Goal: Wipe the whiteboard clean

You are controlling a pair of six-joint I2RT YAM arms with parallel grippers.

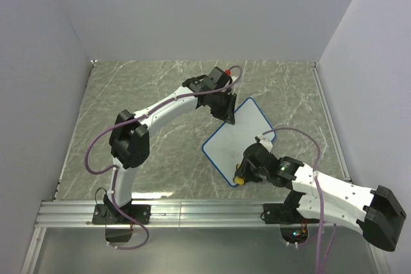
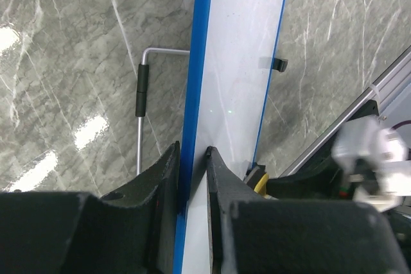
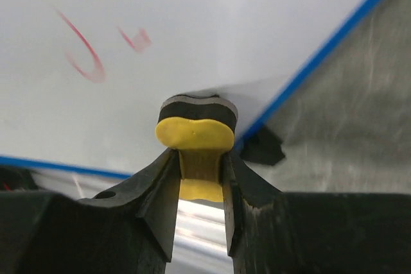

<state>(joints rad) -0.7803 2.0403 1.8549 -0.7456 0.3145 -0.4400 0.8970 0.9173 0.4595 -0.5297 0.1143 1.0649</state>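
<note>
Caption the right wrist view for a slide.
Right claw holds a yellow eraser against the whiteboard near faint red marks.

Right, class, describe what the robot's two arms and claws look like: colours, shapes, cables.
The left arm and right arm have smooth white links with bulky black joint housings. A mauve cable loops along each. The left claw and right claw each have two matte black tapering fingers. A red cap sits on the left wrist.

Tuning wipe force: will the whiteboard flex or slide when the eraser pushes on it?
Probably stiff: the whiteboard looks flat edge to edge though the left claw pinches only its blue rim. Likely light, being thin. It could pivot about that single pinch, since the eraser in the right claw presses near the opposite end.
</note>
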